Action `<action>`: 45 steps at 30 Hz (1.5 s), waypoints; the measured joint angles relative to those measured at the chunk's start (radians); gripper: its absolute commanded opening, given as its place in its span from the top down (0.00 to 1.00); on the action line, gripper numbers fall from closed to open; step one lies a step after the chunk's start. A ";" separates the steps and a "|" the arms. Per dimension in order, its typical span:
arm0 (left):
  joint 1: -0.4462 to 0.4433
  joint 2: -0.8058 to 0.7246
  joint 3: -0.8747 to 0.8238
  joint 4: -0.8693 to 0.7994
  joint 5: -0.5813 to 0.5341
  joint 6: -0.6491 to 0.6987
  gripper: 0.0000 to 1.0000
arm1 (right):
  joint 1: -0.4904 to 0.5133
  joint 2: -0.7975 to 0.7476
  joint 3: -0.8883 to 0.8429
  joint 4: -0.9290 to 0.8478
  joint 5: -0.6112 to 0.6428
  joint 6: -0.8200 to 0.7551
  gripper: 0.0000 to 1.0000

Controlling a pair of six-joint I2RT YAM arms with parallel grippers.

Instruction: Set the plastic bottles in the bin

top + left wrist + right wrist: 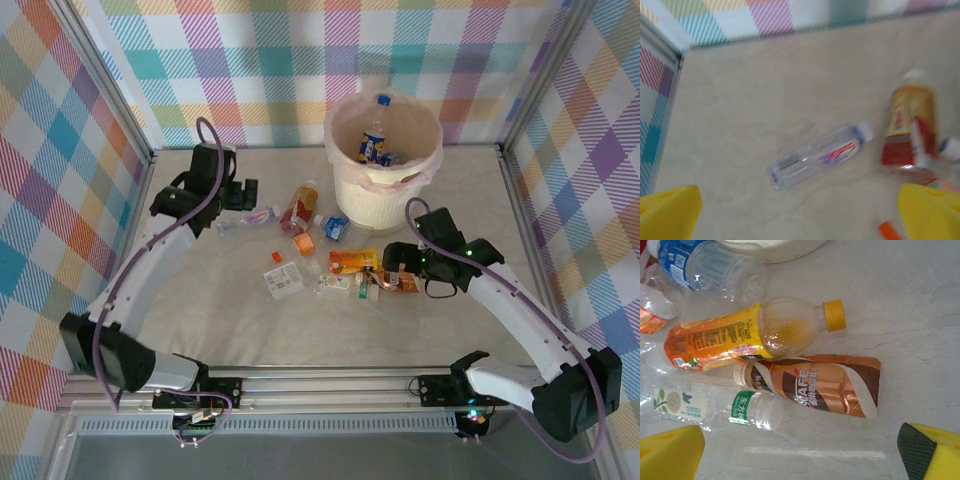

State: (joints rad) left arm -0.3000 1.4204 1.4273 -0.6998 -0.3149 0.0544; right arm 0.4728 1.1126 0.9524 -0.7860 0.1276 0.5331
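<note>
Beige tabletop (200,310); left gripper (800,215) wide open, empty, just short of clear bottle (820,155); right gripper (800,450) likewise, over packed bottles (755,335), bin (380,195) beyond. Risk: grabbing two, one slips.

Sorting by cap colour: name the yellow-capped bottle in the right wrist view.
The orange-labelled bottle, lying on its side with its cap pointing right. The brown coffee bottle right beside it has a cream cap instead.
</note>
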 measured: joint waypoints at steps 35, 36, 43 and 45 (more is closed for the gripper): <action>0.066 0.774 0.383 -0.193 0.070 0.339 0.01 | 0.000 0.010 0.001 -0.013 0.127 0.062 0.00; 0.068 0.781 0.385 -0.194 0.069 0.336 0.01 | 0.000 0.010 0.001 -0.014 0.127 0.062 0.00; 0.092 0.826 0.385 -0.218 0.073 0.313 0.18 | 0.000 0.010 0.001 -0.016 0.127 0.062 0.00; 0.093 0.829 0.389 -0.224 0.079 0.303 0.28 | 0.000 0.010 0.001 -0.016 0.129 0.062 0.00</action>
State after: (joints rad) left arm -0.2066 2.2490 1.8164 -0.9241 -0.2363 0.3576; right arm 0.4728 1.1229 0.9531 -0.8024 0.2569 0.5949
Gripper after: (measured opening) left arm 0.785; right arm 0.996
